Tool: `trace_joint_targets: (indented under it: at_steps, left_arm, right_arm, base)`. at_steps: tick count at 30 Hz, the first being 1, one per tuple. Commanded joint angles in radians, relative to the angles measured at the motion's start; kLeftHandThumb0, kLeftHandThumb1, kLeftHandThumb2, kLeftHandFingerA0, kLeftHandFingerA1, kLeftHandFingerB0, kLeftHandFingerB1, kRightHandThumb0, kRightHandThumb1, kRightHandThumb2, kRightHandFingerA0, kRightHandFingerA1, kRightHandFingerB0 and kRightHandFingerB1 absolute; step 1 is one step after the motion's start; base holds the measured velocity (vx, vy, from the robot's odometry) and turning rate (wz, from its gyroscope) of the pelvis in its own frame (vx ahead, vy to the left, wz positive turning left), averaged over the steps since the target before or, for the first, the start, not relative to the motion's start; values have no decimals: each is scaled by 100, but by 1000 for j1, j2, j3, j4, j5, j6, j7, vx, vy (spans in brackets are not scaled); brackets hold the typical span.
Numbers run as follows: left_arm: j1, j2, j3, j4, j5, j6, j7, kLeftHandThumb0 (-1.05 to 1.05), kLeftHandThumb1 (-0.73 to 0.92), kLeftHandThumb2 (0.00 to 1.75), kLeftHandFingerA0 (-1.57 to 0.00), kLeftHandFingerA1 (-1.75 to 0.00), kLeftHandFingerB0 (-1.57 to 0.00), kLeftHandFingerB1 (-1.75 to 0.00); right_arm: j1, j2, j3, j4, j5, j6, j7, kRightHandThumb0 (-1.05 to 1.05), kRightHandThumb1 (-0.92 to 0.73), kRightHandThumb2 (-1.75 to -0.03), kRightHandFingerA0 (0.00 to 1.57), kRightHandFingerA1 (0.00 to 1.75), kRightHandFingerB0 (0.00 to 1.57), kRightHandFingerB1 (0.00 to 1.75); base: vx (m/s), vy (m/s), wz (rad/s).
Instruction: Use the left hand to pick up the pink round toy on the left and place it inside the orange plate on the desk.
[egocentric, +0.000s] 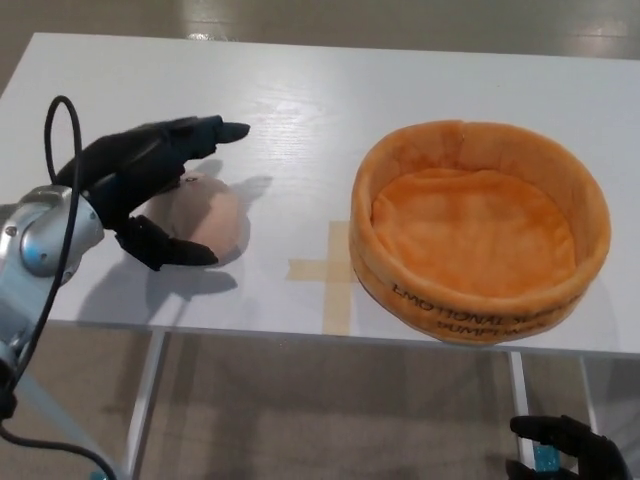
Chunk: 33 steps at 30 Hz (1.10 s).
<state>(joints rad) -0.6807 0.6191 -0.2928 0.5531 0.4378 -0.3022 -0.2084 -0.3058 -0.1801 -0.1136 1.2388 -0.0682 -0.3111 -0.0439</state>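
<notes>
One hand does the work at this moment: the left hand (140, 190) is spread over the pink round toy (200, 217), fingers (205, 131) reaching past its far side and the thumb (170, 250) lying along its near side, not yet clenched around it. The toy rests on the white desk (300, 90), under and just right of the palm. It is a soft, pale pink ball with a small dark mark near its top.

Close behind the thumb runs the desk's near edge, with little room on that side. Ahead of the fingers the desk is bare. To the hand's right, open surface carries a tan tape cross (330, 275), which lies between the toy and the orange plate (400, 285). That plate is a plush, high-walled round tub with dark lettering on its near wall, well apart from the toy.

At the bottom right corner, below the desk, the right hand (568, 450) hangs released with fingers loosely curled.
</notes>
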Motion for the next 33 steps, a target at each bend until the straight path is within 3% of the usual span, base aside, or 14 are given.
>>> trace_joint_targets:
  at_steps: [1, 3, 4, 6, 8, 13, 14, 20, 22, 27, 28, 29, 30, 33]
  left_arm:
    - [-19, 8, -18, 42, 114, -57, 139, -29, 38, 65, 0, -10, -9, -33]
    - [-21, 5, -23, 52, 126, -58, 152, -29, 38, 65, 0, -11, -10, -34]
    - [-22, 3, -25, 59, 129, -62, 158, -27, 43, 53, 0, -14, -13, -29]
    - [-26, 1, -29, 75, 138, -72, 174, -30, 37, 65, 0, -14, -10, -35]
    - [-30, -1, -32, 86, 145, -74, 182, -28, 43, 53, 0, -17, -13, -30]
    - [-42, -7, -37, 111, 150, -79, 186, -29, 44, 54, 0, -21, -13, -30]
    - [-42, -8, -36, 111, 148, -78, 182, -32, 39, 65, -3, -17, -9, -36]
    - [-42, -16, -42, 127, 155, -85, 183, -34, 39, 64, -4, -17, -9, -34]
    - [-44, -20, -46, 137, 157, -82, 175, -32, 44, 54, -3, -23, -12, -30]
    - [-44, -31, -47, 142, 151, -67, 155, -37, 41, 60, -6, -21, -9, -34]
    - [-44, -38, -51, 151, 151, -60, 144, -23, 39, 88, 0, -47, 0, -48]
    - [-45, -40, -52, 154, 151, -59, 141, -23, 39, 88, 0, -47, 0, -48]
    - [-44, -43, -51, 158, 143, -59, 129, -39, 46, 60, -19, -34, -13, -32]
    - [-39, -49, -41, 163, 114, -68, 95, -40, 45, 64, -34, -39, -13, -34]
  right_arm:
    - [8, -9, 9, 12, -8, 14, 0, -17, -57, -56, 68, 100, 52, 77]
    - [8, -10, 14, 14, -11, 13, -5, -18, -57, -56, 69, 101, 53, 78]
    - [7, -9, 14, 14, -9, 14, -7, -18, -56, -56, 71, 101, 53, 78]
    - [6, -9, 16, 14, -7, 16, -8, -18, -57, -56, 70, 101, 53, 78]
    - [5, -10, 21, 14, -10, 20, -9, -16, -58, -56, 71, 99, 53, 76]
    - [1, -12, 29, 13, -12, 30, -13, -17, -57, -56, 72, 99, 53, 76]
    - [1, -13, 29, 14, -11, 29, -13, -17, -57, -56, 72, 100, 54, 77]
    - [0, -14, 35, 11, -11, 31, -9, -17, -58, -57, 72, 99, 54, 76]
    - [-2, -15, 34, 15, -9, 39, -3, -14, -59, -57, 71, 97, 52, 74]
    - [-2, -15, 34, 14, -8, 35, -3, -17, -58, -57, 71, 98, 53, 75]
    - [-2, -12, 28, 14, 0, 34, 1, -17, -58, -57, 69, 99, 53, 77]
    - [-2, -12, 26, 13, 3, 35, 3, -17, -58, -57, 69, 99, 53, 77]
    - [-2, -11, 25, 12, 4, 37, 6, -16, -59, -57, 67, 99, 52, 77]
    - [-2, -10, 23, 10, 6, 37, 10, -16, -59, -57, 66, 98, 53, 77]
  base:
    - [0, 0, 0]
    - [0, 0, 0]
    - [0, 0, 0]
    - [0, 0, 0]
    - [0, 0, 0]
    - [0, 0, 0]
    - [0, 0, 0]
    - [0, 0, 0]
    - [0, 0, 0]
    - [0, 0, 0]
    - [0, 0, 0]
    - [0, 0, 0]
    - [0, 0, 0]
    - [0, 0, 0]
